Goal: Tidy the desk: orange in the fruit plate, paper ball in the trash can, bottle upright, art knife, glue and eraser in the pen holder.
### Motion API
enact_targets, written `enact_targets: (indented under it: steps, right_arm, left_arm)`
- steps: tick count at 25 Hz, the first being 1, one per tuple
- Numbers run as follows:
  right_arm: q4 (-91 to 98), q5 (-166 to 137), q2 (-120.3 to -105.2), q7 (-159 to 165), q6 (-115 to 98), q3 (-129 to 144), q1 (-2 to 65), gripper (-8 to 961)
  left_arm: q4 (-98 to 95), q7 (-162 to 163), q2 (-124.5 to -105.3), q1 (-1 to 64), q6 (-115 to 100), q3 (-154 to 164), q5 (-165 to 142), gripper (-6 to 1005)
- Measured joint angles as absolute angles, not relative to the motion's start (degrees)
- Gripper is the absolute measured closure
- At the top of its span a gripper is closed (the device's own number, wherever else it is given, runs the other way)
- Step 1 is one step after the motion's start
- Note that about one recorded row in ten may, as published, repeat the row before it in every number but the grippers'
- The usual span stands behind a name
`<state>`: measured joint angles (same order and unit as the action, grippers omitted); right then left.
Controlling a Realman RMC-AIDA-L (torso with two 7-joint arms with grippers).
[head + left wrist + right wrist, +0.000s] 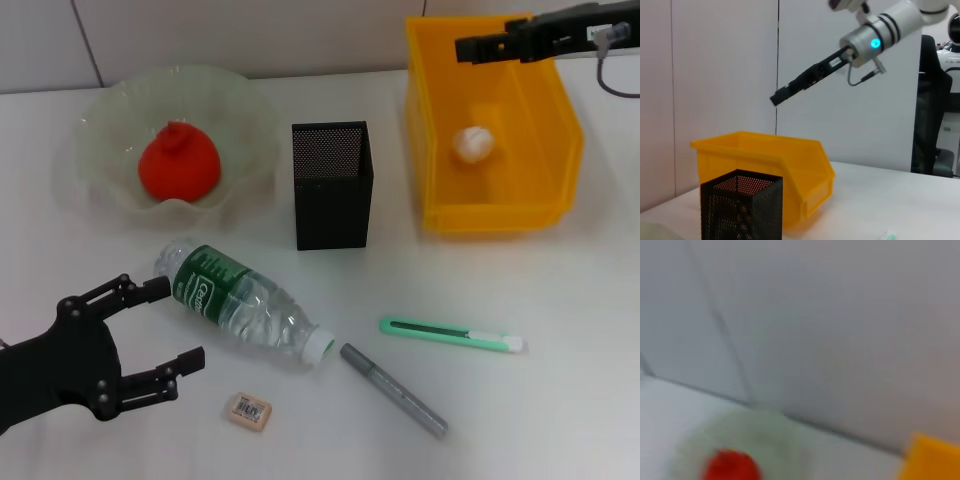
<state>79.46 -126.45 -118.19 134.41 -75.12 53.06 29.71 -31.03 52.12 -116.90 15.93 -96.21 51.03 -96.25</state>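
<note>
Our left gripper (160, 330) is spread wide beside the base of the bottle (243, 306), which lies flat near the pen holder (331, 184). We should straddle the body mid-label, clamp squarely, then tilt it upright. Whether the right gripper (468, 47) over the trash can (560, 130) is apart, we cannot tell.

From the head we are looking steeply down on the desk (560, 400); the left wrist camera is sitting low (near the surface), sharing the yellow bin (495, 130) (790, 165) and pen holder (332, 185) (742, 207).

My left gripper (170, 335) sits low at my near left, fingers spread wide, holding nothing; my right gripper (470, 47) reaches out high at far right, angled downward.
</note>
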Motion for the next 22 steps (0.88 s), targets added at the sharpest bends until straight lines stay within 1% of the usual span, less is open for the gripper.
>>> enact_targets:
  steps: [2, 3, 4, 5, 7, 8, 9, 11, 14, 15, 19, 22]
  right_arm:
    - [80.4, -117.1, -118.74, 127.1, -75.3, 53.0, 25.8, 164]
    - [80.4, -117.1, -118.74, 127.1, -75.3, 53.0, 25.8, 149]
    - [79.6, -106.0, -119.05, 118.1, -75.7, 53.2, 21.5, 133]
    - [79.6, -106.0, -119.05, 118.1, -75.7, 53.2, 21.5, 133]
    - [74.8, -89.8, -119.08, 104.1, -78.4, 53.2, 15.8, 133]
    - [74.8, -89.8, -119.08, 104.1, -78.4, 53.2, 15.8, 133]
    - [70.1, -83.5, -118.98, 97.5, -82.4, 51.9, 13.7, 133]
    - [68.2, -82.0, -118.97, 95.1, -84.7, 51.0, 13.2, 134]
    - [58.0, -80.7, -119.00, 85.3, -93.9, 45.0, 12.8, 134]
    - [58.0, -80.7, -119.00, 85.3, -93.9, 45.0, 12.8, 134]
    - [47.0, -83.3, -118.56, 70.7, -100.6, 42.6, 12.1, 134]
    - [43.7, -88.1, -118.55, 65.6, -101.0, 42.6, 11.6, 135]
  left_arm:
    - [-31.1, 52.2, -116.91, 15.9, -96.6, 50.7, -96.2, 151]
    - [-31.1, 52.2, -116.91, 15.9, -96.6, 50.7, -96.2, 151]
    - [-31.1, 52.3, -116.88, 15.8, -97.1, 50.1, -96.2, 151]
    - [-31.1, 52.3, -116.88, 15.8, -97.1, 50.1, -96.2, 151]
    - [-31.1, 52.3, -116.83, 15.7, -97.8, 49.1, -96.2, 151]
    - [-31.1, 52.3, -116.83, 15.7, -97.8, 49.1, -96.2, 151]
    - [-31.1, 52.4, -116.75, 15.7, -98.1, 48.8, -96.2, 151]
    - [-31.1, 52.5, -116.70, 15.7, -98.2, 48.6, -96.2, 151]
    - [-31.1, 52.6, -116.64, 16.0, -98.3, 48.6, -96.2, 152]
    - [-31.1, 52.6, -116.64, 16.0, -98.3, 48.6, -96.2, 152]
    - [-31.1, 52.4, -116.79, 16.4, -99.0, 48.9, -96.5, 152]
    - [-32.4, 52.5, -117.10, 16.6, -99.7, 49.1, -96.5, 152]
